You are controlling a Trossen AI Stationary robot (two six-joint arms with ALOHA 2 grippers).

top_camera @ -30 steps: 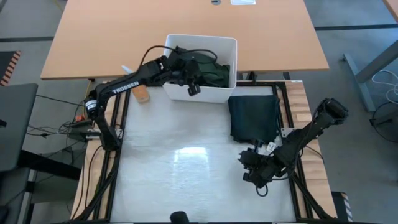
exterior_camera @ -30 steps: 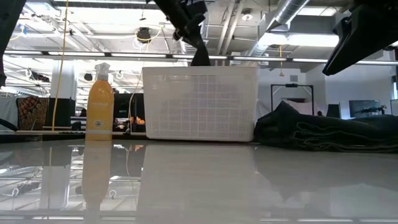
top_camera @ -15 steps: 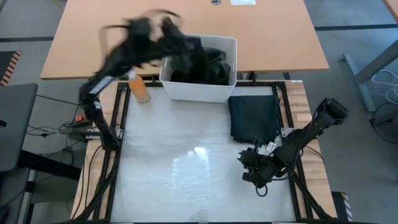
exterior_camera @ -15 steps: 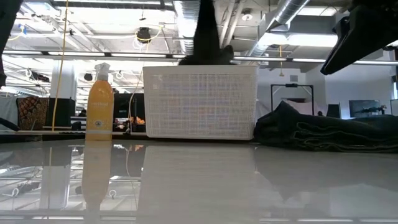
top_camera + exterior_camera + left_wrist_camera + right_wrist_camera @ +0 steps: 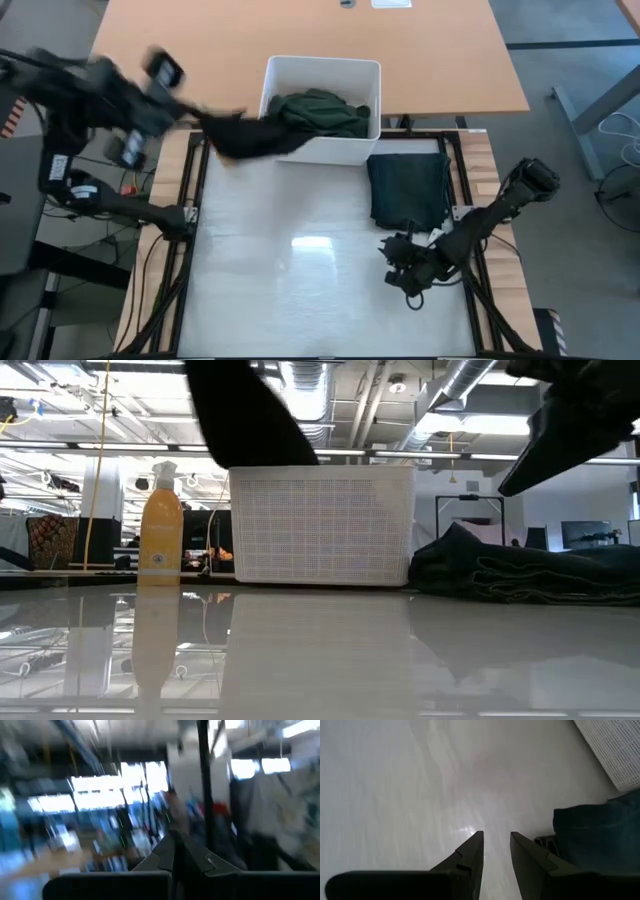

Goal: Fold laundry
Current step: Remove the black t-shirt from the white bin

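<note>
At the table's far left edge in the high view, the left gripper is a motion smear, and its own wrist view is too blurred to show more than the two dark fingers pressed together; they are clenched on one end of a black garment that stretches from the gripper to the front wall of the white bin, its far end draped there. A dark green garment lies bunched inside the bin, and a folded dark garment rests on the white table just right of the bin. The right gripper hovers low over bare tabletop near that folded piece, fingers partly apart and holding nothing.
</note>
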